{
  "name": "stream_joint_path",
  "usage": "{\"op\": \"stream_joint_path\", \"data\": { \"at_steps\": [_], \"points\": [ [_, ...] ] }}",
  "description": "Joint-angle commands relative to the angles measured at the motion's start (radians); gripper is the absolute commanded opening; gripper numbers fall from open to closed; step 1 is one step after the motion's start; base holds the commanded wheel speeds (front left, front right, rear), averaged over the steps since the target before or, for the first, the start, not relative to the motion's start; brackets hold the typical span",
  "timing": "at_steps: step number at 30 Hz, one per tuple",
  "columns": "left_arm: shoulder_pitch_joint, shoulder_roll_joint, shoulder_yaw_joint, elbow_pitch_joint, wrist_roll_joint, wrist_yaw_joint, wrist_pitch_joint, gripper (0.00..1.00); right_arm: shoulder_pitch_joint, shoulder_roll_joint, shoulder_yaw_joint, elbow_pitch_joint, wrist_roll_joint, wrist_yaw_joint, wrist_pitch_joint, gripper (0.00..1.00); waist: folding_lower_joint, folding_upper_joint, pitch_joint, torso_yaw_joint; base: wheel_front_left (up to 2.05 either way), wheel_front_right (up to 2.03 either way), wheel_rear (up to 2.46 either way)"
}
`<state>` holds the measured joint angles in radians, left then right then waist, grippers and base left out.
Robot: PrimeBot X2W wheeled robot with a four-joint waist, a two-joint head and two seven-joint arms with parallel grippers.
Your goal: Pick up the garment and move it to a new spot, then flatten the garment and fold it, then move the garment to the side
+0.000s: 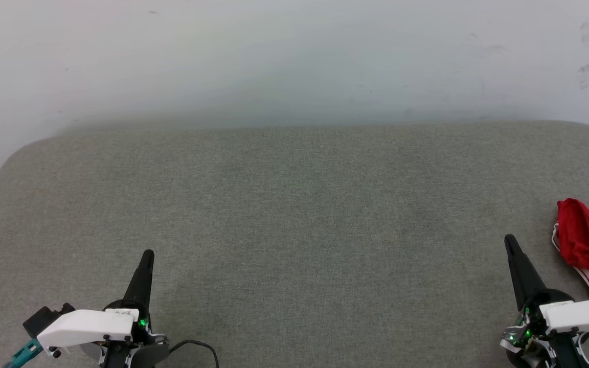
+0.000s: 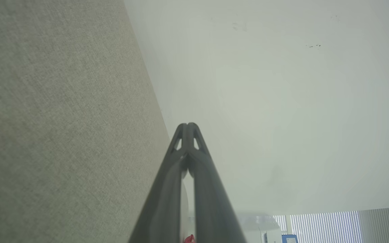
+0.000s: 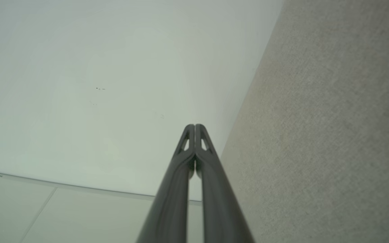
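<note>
Left claw (image 1: pixel 147 254), right claw (image 1: pixel 510 241): fingers pressed together, empty. Shirt (image 1: pixel 588 237) bunched at far right of grey pad (image 1: pixel 294 214); reaching without opening likely shoves it off.
</note>
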<state>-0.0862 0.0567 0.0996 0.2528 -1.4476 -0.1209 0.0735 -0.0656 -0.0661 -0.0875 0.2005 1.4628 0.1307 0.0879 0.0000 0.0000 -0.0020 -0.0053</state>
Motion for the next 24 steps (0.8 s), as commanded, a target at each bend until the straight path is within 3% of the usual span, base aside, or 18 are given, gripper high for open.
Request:
{"op": "stream_joint_path", "data": {
  "at_steps": [1, 24],
  "points": [
    [-0.016, -0.001, 0.003, -0.007, -0.019, -0.004, 0.006, 0.0, -0.023, -0.001, -0.002, 0.004, 0.022, 0.0, 0.001, 0.0, 0.0, 0.0, 0.0, 0.0, 0.0, 0.0, 0.0],
    [-0.028, -0.008, 0.017, -0.009, -0.165, -0.012, 0.045, 0.0, -0.049, 0.003, -0.009, 0.047, 0.165, 0.0, 0.013, 0.0, 0.0, 0.0, 0.005, 0.005, 0.0, 0.0, 0.0]
  ]
}}
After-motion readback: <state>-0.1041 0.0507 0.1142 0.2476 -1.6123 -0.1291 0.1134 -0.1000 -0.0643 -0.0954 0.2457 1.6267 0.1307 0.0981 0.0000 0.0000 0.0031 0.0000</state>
